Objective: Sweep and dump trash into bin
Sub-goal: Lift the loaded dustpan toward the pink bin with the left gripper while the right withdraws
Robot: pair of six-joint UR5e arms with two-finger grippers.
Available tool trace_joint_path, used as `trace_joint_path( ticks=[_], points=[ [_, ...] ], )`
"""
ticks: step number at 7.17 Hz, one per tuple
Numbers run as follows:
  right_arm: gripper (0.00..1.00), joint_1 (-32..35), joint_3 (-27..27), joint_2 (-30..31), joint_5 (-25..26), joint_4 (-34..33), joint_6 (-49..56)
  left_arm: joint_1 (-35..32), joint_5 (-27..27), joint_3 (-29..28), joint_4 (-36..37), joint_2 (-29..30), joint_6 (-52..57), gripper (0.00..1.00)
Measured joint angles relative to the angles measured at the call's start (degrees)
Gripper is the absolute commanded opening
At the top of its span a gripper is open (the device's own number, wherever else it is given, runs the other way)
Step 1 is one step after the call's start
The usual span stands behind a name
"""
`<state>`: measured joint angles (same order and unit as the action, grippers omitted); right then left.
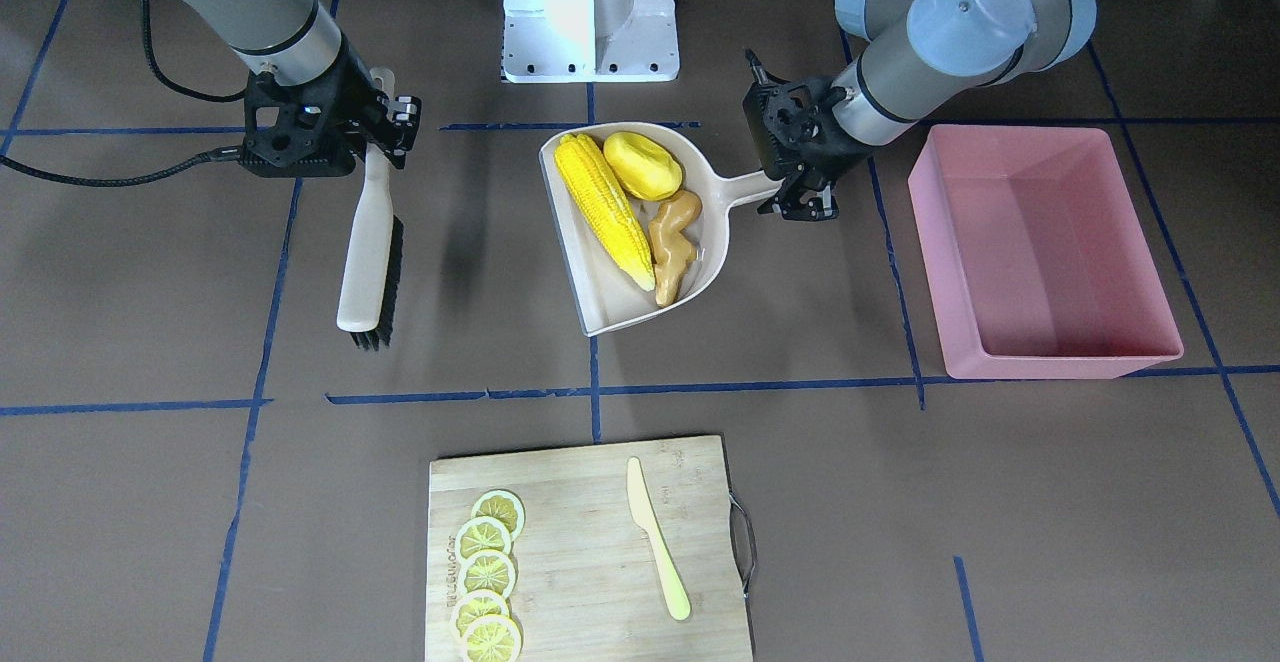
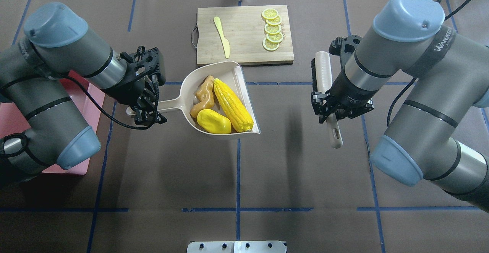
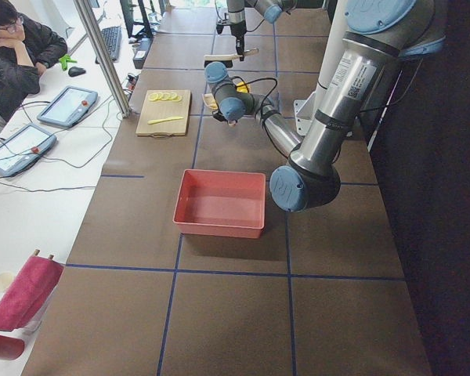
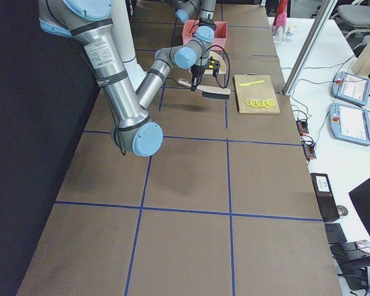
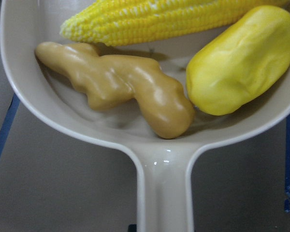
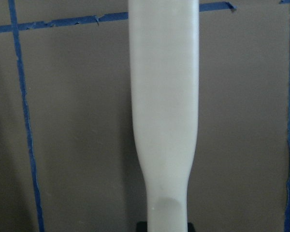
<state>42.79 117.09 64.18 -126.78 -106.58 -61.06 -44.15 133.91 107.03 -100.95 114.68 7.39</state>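
Trash [image 1: 612, 210] is lying in the dustpan [image 1: 612, 318]; I'm clamping its handle [image 1: 748, 188] with my left tool [image 1: 802, 204] for the bin [image 1: 936, 247], right tool [image 1: 386, 130] holding the brush [image 1: 366, 262] aside.

The left arm [image 2: 49, 104] and right arm [image 2: 420, 104] are showing grey metal tubes with pale blue-grey joint caps and black rings. The right arm is wearing a black band [image 2: 439, 48] with white lettering. A black cable [image 2: 103, 113] is looping to the black left claw [image 2: 147, 117]. The white base [image 1: 590, 32] is showing dark screws along its edge.
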Motion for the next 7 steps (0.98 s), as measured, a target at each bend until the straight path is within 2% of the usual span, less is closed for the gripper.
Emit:
trace_joint_path(
  ticks=[4, 7],
  points=[
    [0.00, 1.7, 1.8, 4.8, 0.3, 0.0, 2.9, -5.5, -0.1, 15.8, 18.4, -3.5, 0.7, 0.00],
    [0.00, 4.3, 5.0, 13.2, 0.3, 0.3, 10.8, -11.2, -0.1, 19.8, 20.2, -9.6, 8.8, 0.00]
  ],
)
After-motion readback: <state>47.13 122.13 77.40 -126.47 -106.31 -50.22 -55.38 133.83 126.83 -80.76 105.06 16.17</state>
